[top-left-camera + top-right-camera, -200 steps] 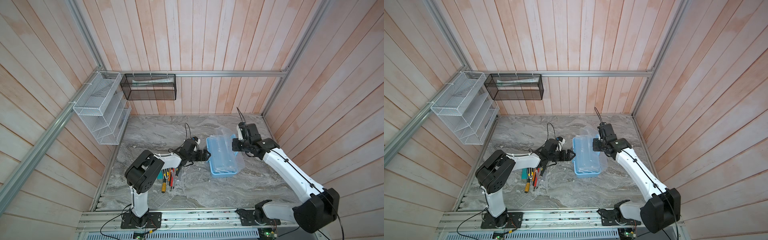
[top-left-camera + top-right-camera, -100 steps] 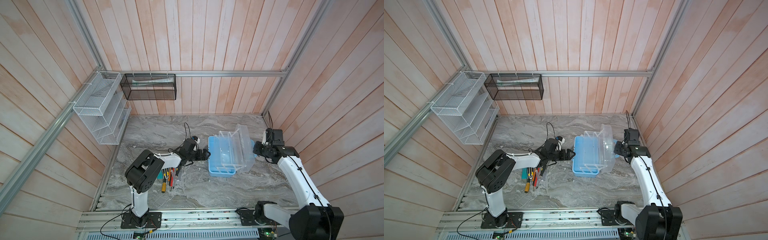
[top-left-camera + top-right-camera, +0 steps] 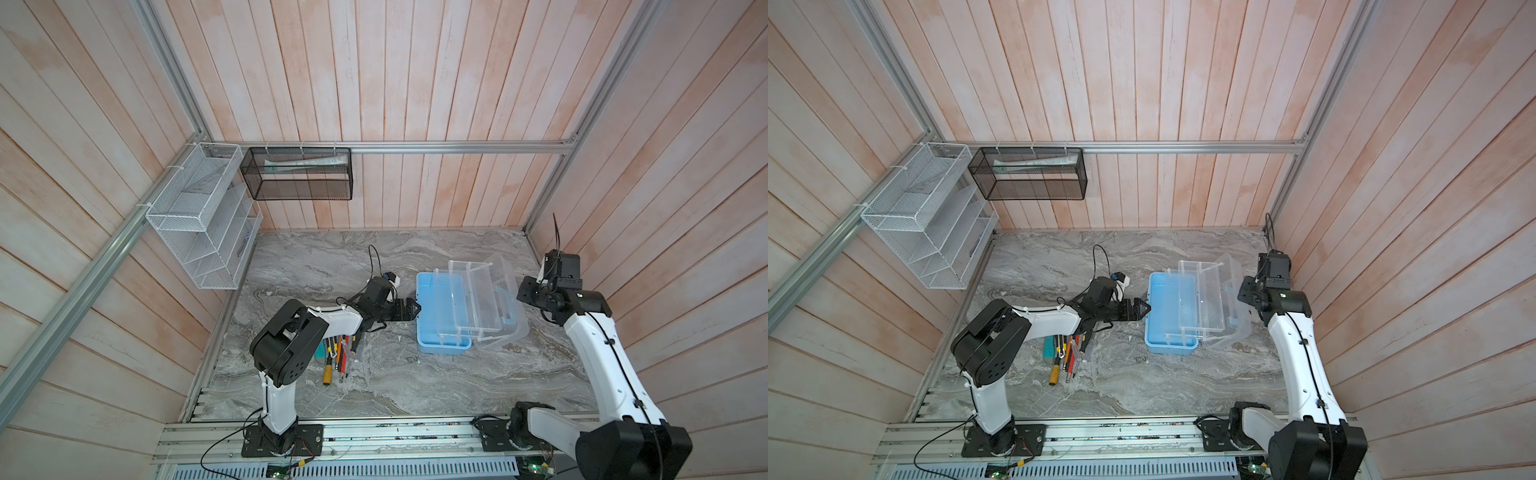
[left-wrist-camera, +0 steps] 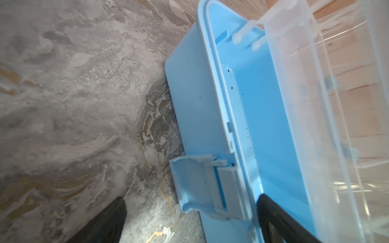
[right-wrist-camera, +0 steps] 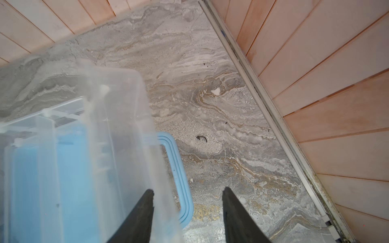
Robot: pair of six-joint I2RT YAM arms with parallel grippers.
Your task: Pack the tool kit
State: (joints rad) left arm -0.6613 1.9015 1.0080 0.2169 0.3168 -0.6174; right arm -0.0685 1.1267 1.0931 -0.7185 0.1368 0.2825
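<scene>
Loose hand tools (image 3: pixel 338 353) are lying in a bundle on the grey marbled tabletop (image 3: pixel 332 266), partly under the left arm's forearm. A white wire rack (image 3: pixel 199 220) and a black mesh basket (image 3: pixel 297 174) are hanging on the plank walls, well apart from the work.

The tool kit (image 3: pixel 440 320) is sitting right of centre, its long axis running from the near edge toward the back wall. Its clear lid (image 3: pixel 509 332) is lying swung open toward the right arm, with the blue loop handle (image 5: pixel 179 174) on its outer face. Two clear trays (image 3: pixel 469 303) are standing raised on thin arms and covering the right part of the smooth pale-blue tub – only its left strip is lying bare, speckled with dark grit.

The left gripper (image 3: pixel 411 309) is hanging wide apart at the tub's left long wall, beside the flipped-out latch (image 4: pixel 195 183), one finger above the table and one above the tub's inside; contact cannot be told. The right gripper (image 5: pixel 188 191) is hovering with jaws parted and nothing between them – one finger is sitting at the lid's cloudy edge.
</scene>
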